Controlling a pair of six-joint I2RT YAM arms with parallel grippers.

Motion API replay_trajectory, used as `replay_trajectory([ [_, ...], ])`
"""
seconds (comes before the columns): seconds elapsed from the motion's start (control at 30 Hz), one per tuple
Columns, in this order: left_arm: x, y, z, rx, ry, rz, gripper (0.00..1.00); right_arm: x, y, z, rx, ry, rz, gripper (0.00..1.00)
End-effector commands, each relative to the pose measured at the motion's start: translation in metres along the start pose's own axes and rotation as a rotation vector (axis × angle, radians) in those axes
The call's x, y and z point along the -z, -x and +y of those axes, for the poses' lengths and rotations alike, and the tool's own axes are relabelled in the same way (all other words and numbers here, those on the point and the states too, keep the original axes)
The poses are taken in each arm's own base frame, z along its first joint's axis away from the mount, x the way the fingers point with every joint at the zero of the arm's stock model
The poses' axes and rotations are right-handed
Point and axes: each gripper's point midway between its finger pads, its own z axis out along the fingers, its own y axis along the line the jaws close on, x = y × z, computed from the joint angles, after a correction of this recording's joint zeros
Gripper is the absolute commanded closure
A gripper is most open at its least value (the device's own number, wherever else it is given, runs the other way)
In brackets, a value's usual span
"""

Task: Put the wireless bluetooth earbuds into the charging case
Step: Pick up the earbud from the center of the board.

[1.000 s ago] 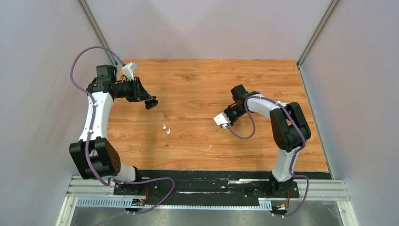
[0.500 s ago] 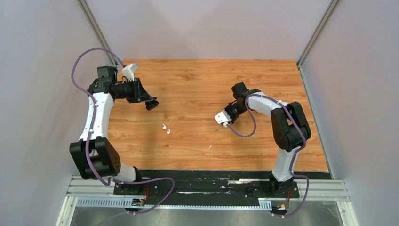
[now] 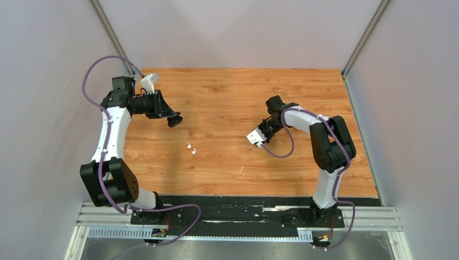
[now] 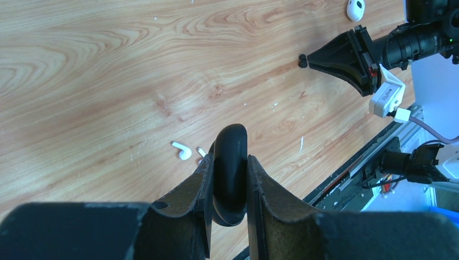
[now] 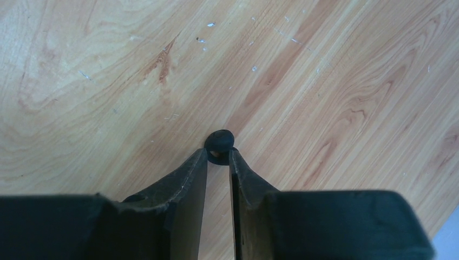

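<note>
My left fingers (image 4: 229, 162) are clamped on the charging case (image 4: 231, 142), a black rounded shell standing on edge between them. Its curved top pokes out past the tips. I hold it in the air over the left part of the desk (image 3: 227, 92).

Below it, two white earbuds (image 4: 182, 151) lie on the wood, close together but apart, and the short stem of one is plain to see. In my left wrist view the other shows just beside the edge of my finger.

My right fingers (image 5: 219, 156) reach down to the desk right of centre, well apart from the white pair. They stand almost together, with only a narrow slot between them. A small black earbud (image 5: 219, 140) sits right at their tips, low against the wood. It looks to touch both tips, but I cannot tell whether I am pinching it or only resting against it.
</note>
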Motion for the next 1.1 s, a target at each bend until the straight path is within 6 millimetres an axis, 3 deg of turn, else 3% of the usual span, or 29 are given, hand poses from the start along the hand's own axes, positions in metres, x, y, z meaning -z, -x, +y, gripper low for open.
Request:
replay_trajectory([
  [0.0,0.008,0.007,-0.008,-0.03,-0.01,-0.043,1.0,-0.002,0.005,-0.005,0.041,0.005,-0.028,0.76],
  [0.53,0.006,0.007,-0.006,-0.022,-0.011,-0.037,1.0,-0.013,-0.009,-0.001,0.018,0.062,0.0,0.73],
  [0.77,0.005,0.007,-0.006,-0.022,-0.011,-0.036,1.0,-0.01,-0.006,-0.017,-0.019,0.027,-0.018,0.78],
  [1.0,0.004,0.009,-0.004,-0.017,-0.013,-0.037,1.0,-0.008,-0.009,-0.02,-0.071,0.031,-0.008,0.85],
  [1.07,0.004,0.009,-0.004,-0.016,-0.014,-0.036,1.0,-0.007,-0.01,-0.021,-0.101,0.035,-0.003,0.93],
])
